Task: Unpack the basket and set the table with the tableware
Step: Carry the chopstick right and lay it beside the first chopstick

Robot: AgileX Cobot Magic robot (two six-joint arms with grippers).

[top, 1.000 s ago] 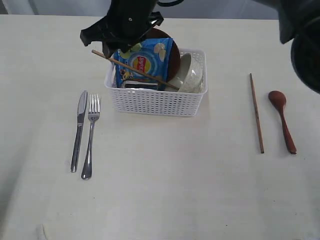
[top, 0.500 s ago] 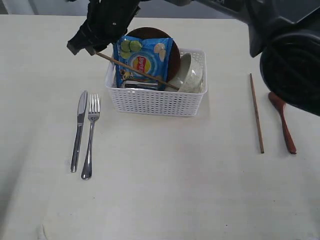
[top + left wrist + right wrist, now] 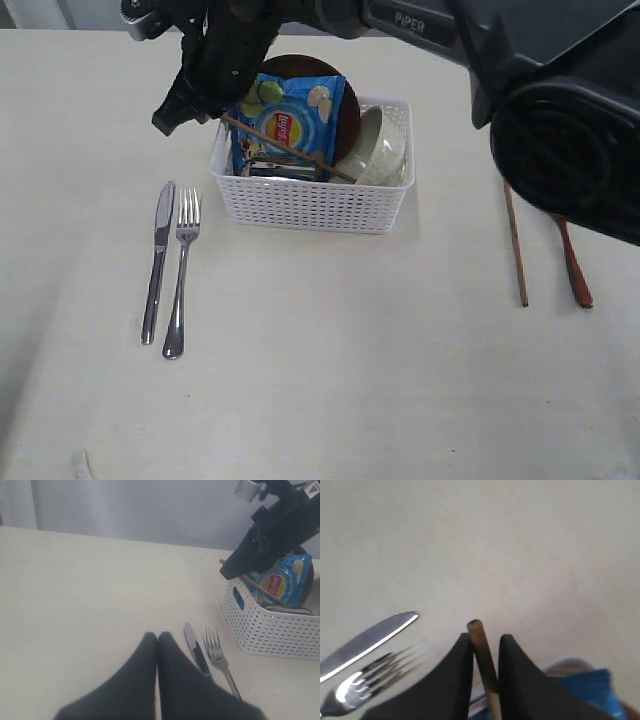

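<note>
Two fingers [image 3: 454, 680] still closing around chopstick [image 3: 481, 647].

I count one pale cream matte table [image 3: 350, 390], one white perforated plastic basket [image 3: 310, 203], one blue chip bag [image 3: 292, 118], one dark brown round plate [image 3: 352, 115], one pale round bowl [image 3: 382, 148], two thin wooden chopsticks [image 3: 290, 148] [image 3: 516, 250], one reddish-brown spoon [image 3: 572, 265], one steel knife [image 3: 157, 262] and one steel fork [image 3: 181, 275].

Glossy black arm [image 3: 430, 25] lettered PIPER, tapered black fingers [image 3: 451, 680].
</note>
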